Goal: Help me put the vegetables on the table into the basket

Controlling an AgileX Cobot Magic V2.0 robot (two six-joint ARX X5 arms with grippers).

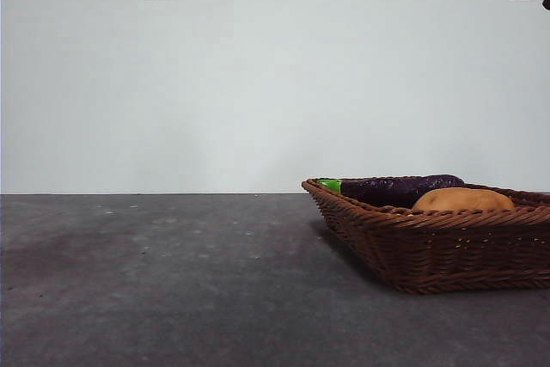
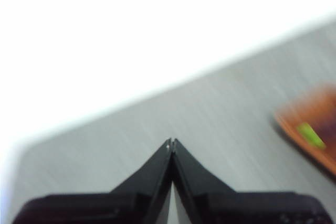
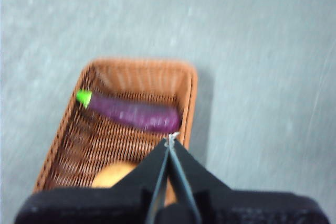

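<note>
Wicker basket [image 1: 430, 242] is holding eggplant [image 1: 400, 188] and potato [image 1: 462, 199]; right gripper [image 3: 171, 139], jaws together, is hovering above, needing reopening.

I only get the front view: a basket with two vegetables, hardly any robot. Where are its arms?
Observer: The right tool hangs above the basket, jaws shut, holding nothing.
Operator: And the other one?
Observer: The left tool is shut too, over the table, with the basket off to one side.
Operator: How do the vegetables lie in there?
Observer: From above, the eggplant lies across the basket's width, with a gap between it and the potato.
</note>
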